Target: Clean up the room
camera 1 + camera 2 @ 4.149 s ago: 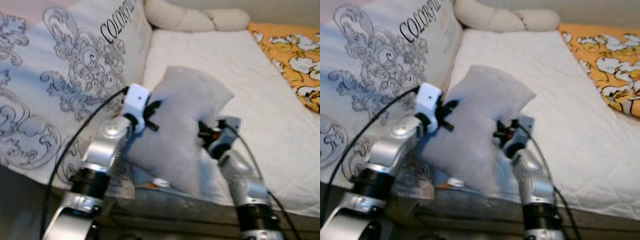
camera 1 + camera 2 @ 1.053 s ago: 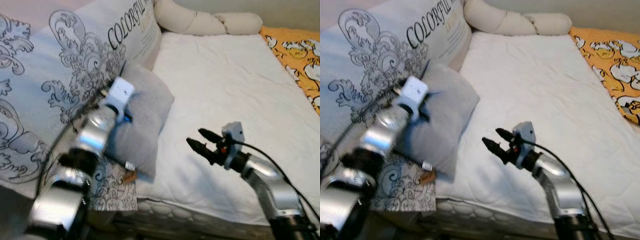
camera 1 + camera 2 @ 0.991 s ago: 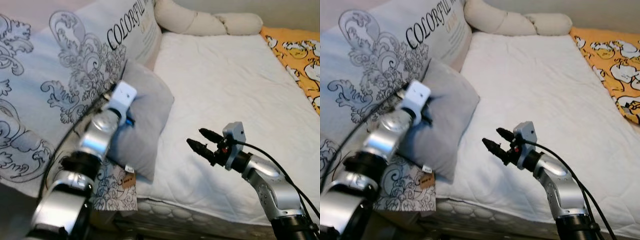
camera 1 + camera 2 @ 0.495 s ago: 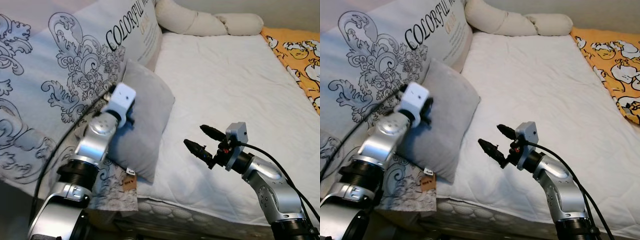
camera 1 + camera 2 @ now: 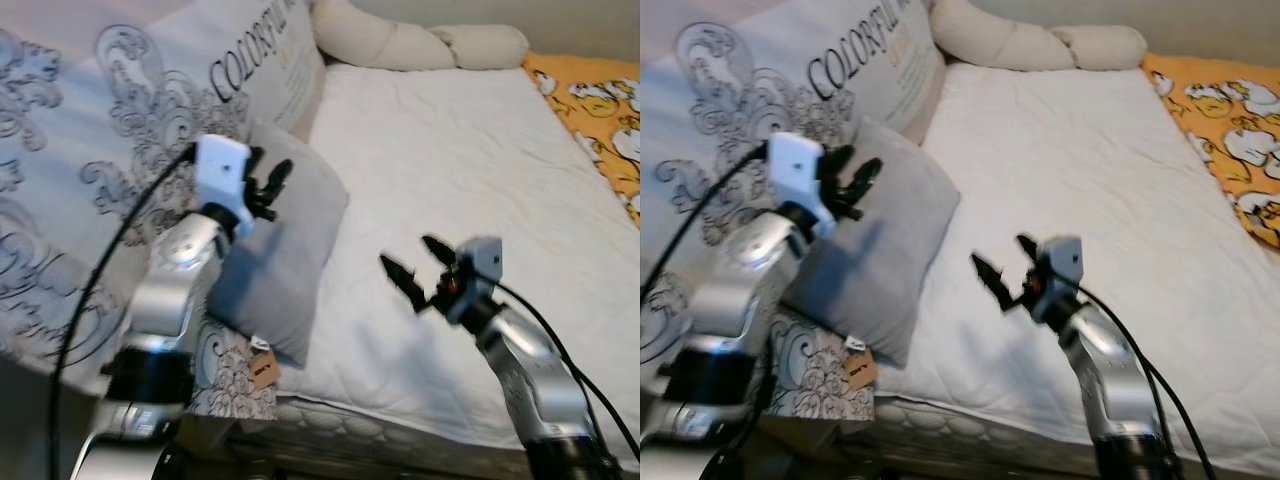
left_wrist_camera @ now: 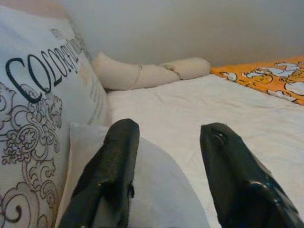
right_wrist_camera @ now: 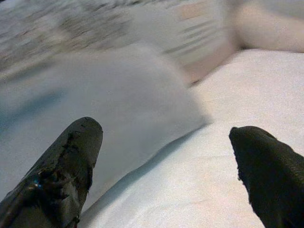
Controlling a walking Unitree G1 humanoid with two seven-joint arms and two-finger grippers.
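A plain grey pillow leans against a big white patterned cushion at the left side of the bed. My left gripper hovers just above the grey pillow, open and holding nothing; the left wrist view looks past its fingers over the pillow. My right gripper is raised over the white mattress, to the right of the pillow, open wide and empty. The right wrist view faces the grey pillow between its fingers.
A cream bolster lies along the head of the bed. An orange patterned blanket covers the far right. A paper tag hangs off the pillow near the mattress's front edge.
The grey pillow, earlier held up between both arms, now rests against the patterned cushion. In the last half second my left gripper has lifted off it and the right gripper has risen a little.
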